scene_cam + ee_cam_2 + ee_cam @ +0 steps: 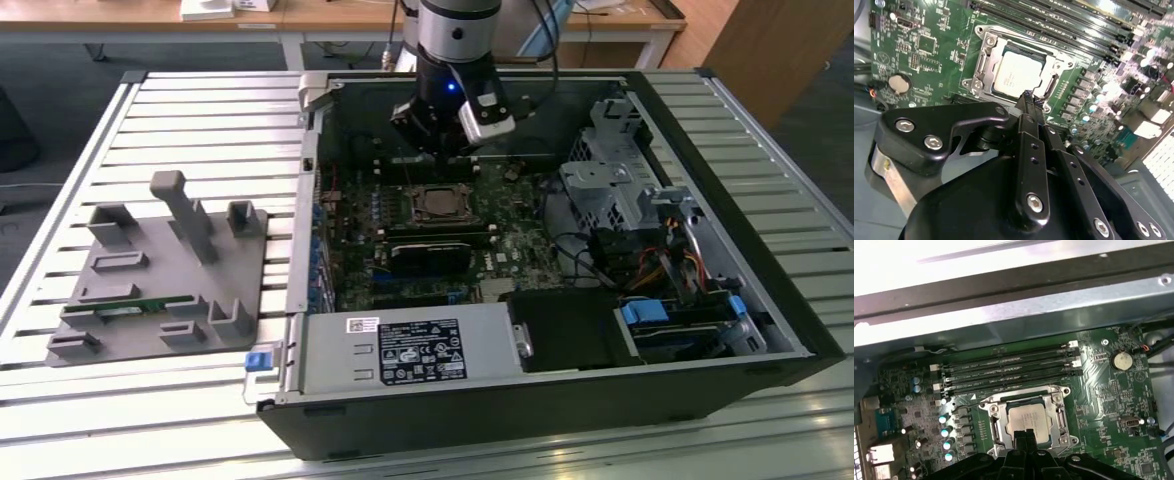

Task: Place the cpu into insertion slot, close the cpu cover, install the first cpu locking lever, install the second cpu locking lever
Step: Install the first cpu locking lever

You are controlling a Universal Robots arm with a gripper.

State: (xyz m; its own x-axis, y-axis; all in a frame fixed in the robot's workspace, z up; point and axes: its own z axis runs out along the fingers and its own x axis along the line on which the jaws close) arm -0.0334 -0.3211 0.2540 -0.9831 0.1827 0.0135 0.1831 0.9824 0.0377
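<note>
The cpu (1016, 75) lies in the insertion slot (438, 204) on the green board; its silvery top (1026, 418) shows in both wrist views. The cpu cover (985, 54) lies flat around it as a silver frame (995, 413), and the chip shows through its window. My gripper (1029, 98) hangs just above the edge of the slot, its black fingertips (1025, 436) pressed together and holding nothing. In the exterior view the gripper (447, 158) is inside the open computer case, over the far side of the slot.
Several long black memory slots (1004, 372) run beside the socket, and a coin battery (1120, 360) sits nearby. A black card (430, 250) lies near the socket. The case walls (310, 200) enclose the board. A grey fixture (160, 270) stands at the exterior view's left.
</note>
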